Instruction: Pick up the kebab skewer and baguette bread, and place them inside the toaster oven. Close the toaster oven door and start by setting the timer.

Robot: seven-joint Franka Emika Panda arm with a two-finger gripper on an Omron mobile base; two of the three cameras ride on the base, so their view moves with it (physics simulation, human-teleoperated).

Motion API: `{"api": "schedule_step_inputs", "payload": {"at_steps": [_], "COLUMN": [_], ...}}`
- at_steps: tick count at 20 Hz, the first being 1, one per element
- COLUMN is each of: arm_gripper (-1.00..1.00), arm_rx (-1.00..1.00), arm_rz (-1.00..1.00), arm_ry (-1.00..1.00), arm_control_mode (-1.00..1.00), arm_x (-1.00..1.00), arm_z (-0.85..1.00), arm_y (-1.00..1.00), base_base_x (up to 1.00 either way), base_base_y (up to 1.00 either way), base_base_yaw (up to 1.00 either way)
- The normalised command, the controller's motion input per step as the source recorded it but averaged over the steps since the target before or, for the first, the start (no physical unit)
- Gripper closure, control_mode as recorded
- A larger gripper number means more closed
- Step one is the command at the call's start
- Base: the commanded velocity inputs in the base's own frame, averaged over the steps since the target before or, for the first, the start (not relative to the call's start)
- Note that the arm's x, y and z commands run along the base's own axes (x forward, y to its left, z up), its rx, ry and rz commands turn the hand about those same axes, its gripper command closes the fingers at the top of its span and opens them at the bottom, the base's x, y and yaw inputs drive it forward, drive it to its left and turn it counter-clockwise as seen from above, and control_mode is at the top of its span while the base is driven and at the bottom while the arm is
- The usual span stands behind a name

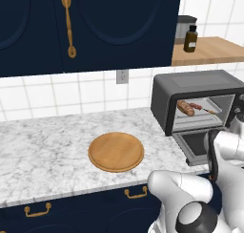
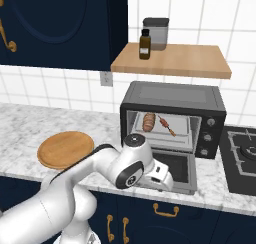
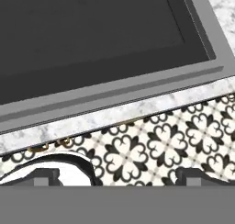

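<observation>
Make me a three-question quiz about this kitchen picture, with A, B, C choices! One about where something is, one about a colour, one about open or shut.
1. Where is the baguette bread?
A. on the round board
B. inside the toaster oven
C. on the shelf

2. What colour are the cupboards?
A. dark blue
B. white
C. red

3. How is the toaster oven door?
A. shut
B. folded down open
C. missing

Answers: B, it lies on the oven's rack beside the kebab skewer; A, the doors are navy; B, the door lies flat in front of the oven.
</observation>
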Motion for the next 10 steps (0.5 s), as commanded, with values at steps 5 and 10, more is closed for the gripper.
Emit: {"api": "schedule_step_inputs", "payload": {"at_steps": [5,10], "arm_gripper": [-1.0,-1.0], "arm_rx": [0.0,0.0], "arm_rz": [0.16,0.11], "arm_ry": [0.17,0.12], "arm_control_mode": [-1.0,-1.0], "arm_x": [0.0,0.0], "arm_z": [-0.46,-0.41], "arm_y": [0.21,0.03], "base_base_x": [0.0,0.0], "base_base_y": [0.0,0.0], "base_base_yaw": [0.0,0.0]}}
